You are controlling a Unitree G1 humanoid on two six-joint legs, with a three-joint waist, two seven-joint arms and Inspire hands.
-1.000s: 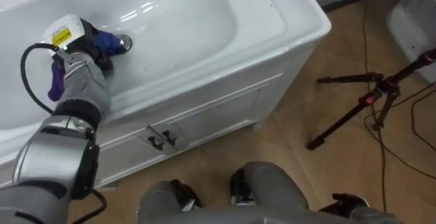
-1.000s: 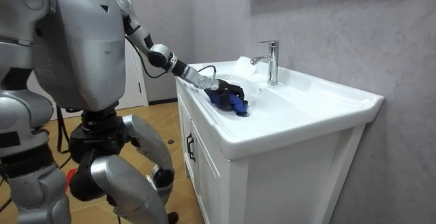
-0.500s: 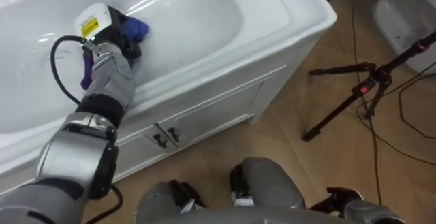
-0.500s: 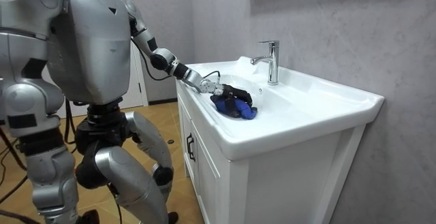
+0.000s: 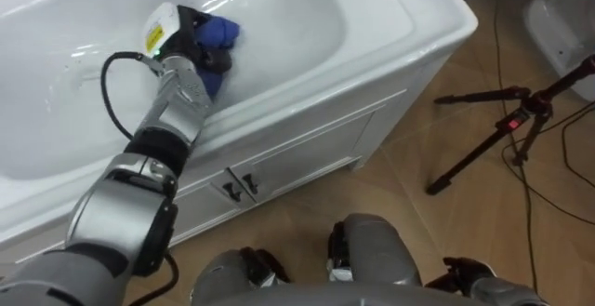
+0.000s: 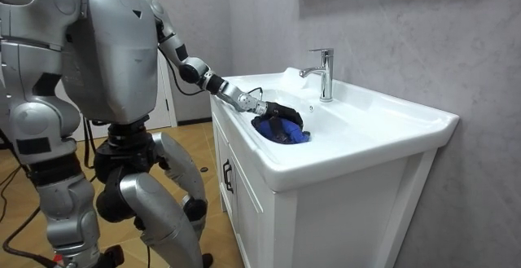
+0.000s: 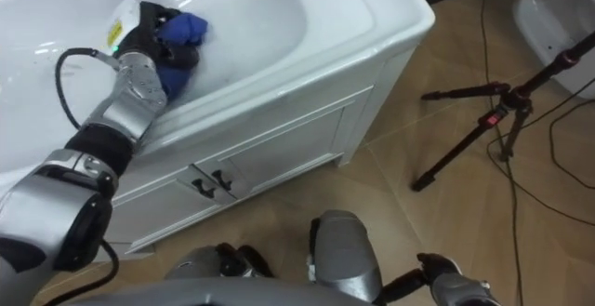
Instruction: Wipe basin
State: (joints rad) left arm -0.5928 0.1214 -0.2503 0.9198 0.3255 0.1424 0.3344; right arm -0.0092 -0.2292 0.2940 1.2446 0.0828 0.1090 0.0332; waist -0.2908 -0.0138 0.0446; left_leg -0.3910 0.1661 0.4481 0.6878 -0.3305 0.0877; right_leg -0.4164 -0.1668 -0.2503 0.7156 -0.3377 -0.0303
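The left robot hand [image 5: 197, 38] lies over much of the blue cloth [image 5: 223, 33], hiding the basin [image 5: 418, 27] floor beneath them. The basin's far and left edges are cut off in the eye views. The tripod [image 5: 507, 125] runs off at the right, and the right robot hand [image 7: 429, 271] is cut off at the bottom.

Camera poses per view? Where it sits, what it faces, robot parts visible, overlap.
Left eye view: on the head, looking down at the basin front and cabinet; left arm, left hand gripping the blue cloth, legs.
Right eye view: same head, slightly offset, same downward look; same arm and legs.
Room view: off to the side, facing basin and faucet; most of the robot at the room view's left.
Shared: all show the left hand on the blue cloth in the basin.
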